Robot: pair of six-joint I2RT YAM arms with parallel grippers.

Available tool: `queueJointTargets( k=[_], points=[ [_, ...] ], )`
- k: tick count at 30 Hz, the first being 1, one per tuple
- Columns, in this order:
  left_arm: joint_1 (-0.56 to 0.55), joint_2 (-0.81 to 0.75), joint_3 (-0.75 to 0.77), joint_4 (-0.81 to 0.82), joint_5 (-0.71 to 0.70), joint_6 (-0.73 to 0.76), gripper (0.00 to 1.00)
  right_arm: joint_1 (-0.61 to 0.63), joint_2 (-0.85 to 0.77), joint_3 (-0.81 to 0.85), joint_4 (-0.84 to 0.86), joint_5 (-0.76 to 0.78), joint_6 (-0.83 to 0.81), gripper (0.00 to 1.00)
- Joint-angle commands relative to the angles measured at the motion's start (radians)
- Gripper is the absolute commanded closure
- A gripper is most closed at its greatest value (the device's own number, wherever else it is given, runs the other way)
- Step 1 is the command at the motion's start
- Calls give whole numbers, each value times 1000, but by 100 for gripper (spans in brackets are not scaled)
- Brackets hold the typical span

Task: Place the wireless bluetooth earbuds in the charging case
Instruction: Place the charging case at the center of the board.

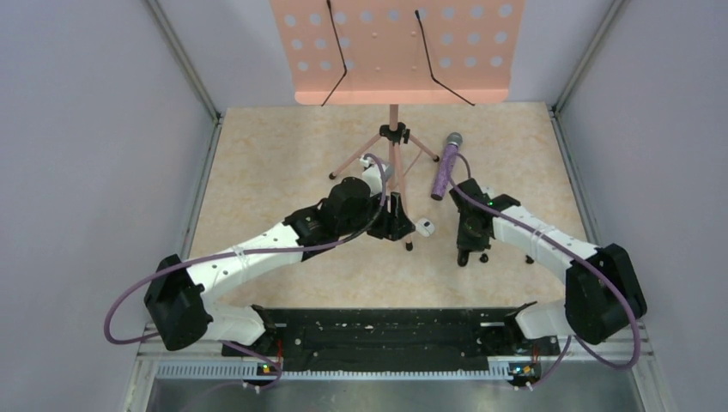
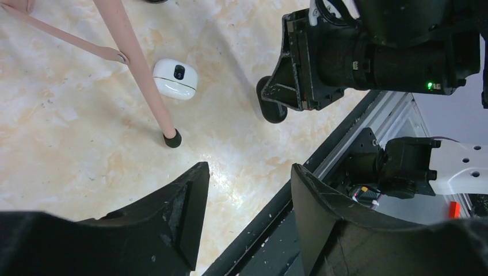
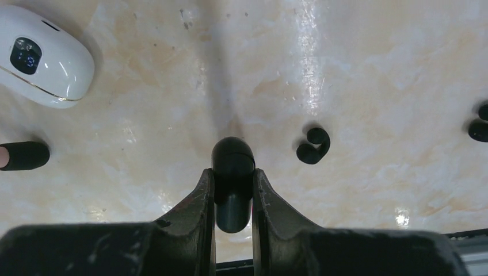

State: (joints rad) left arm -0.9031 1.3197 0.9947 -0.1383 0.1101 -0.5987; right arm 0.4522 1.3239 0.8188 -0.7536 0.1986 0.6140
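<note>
A white oval shell with a small dark display shows here, shut and lying on the marble table. It also appears in the overhead view [image 1: 424, 227] and the left wrist view [image 2: 175, 78]. My right gripper [image 3: 232, 175] is shut on the black rounded charging case, low over the table [image 1: 468, 253]. A black C-shaped earbud [image 3: 313, 146] lies just to its right, and another black piece [image 3: 479, 127] sits at the frame edge. My left gripper [image 2: 247, 172] is open and empty, beside the stand's base [image 1: 397, 225].
A pink music stand [image 1: 395, 51] rises at the back, with a tripod leg foot [image 2: 171, 138] close to the white shell. A glittery purple microphone [image 1: 445, 163] lies behind the right arm. The black base rail [image 1: 378, 330] runs along the near edge.
</note>
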Motion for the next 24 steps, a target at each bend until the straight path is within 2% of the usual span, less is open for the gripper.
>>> queueJointTargets(
  k=[1, 4, 6, 11, 14, 20, 24],
  points=[
    [-3, -27, 4, 1, -36, 13, 40, 84, 75, 93, -56, 154, 21, 100],
    [-4, -41, -4, -7, -48, 13, 40, 129, 120, 119, -67, 178, 34, 100],
    [-4, -49, -11, -12, -53, 13, 40, 136, 139, 121, -51, 135, 35, 98],
    [-3, -59, -22, -17, -53, 10, 39, 137, 109, 87, 45, -33, 29, 60],
    [-4, -58, -23, -18, -49, 10, 39, 137, 53, 68, 94, -107, 35, 53],
    [-5, -50, -20, -14, -38, 5, 39, 123, -51, 41, 139, -176, 40, 53],
    [-9, -43, -23, -5, -28, -2, 39, 71, -120, -14, 150, -177, 13, 55]
  ],
)
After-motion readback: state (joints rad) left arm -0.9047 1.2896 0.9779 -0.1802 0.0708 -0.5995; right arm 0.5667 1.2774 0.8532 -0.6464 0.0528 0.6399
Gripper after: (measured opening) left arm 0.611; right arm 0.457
